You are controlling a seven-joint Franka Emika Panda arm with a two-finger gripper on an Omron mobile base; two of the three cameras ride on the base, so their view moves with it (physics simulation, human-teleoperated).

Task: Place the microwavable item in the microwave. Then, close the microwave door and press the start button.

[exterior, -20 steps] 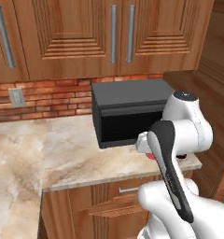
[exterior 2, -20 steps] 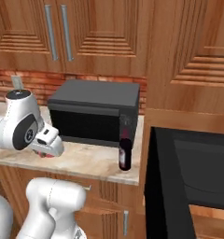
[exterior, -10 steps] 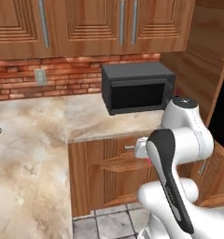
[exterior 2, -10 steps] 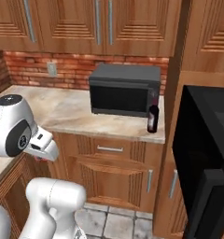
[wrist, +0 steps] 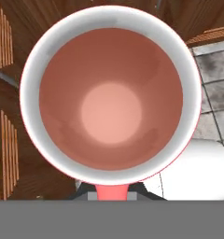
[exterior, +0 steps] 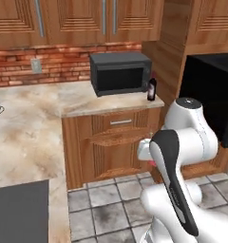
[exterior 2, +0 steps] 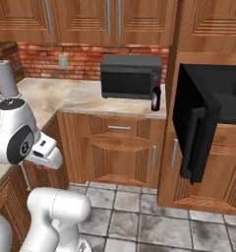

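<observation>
Now: carrying cup (wrist: 111,102) to microwave (exterior 2: 214,106).
Gripper (wrist: 111,191) shut on cup's wall, w/ door (exterior 2: 193,125) open; next, reach cup into cavity & release.

Even, flat rendered light with soft shadows, no glare; base views slightly coarse and blurred, hand view sharper

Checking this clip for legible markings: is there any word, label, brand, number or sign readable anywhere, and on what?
None can be read.
Red cup shut in the gripper: plain inside, no print.
Black countertop appliance: no lettering.
Dark bottle: any label too small to read.
Open microwave door: blank.
</observation>
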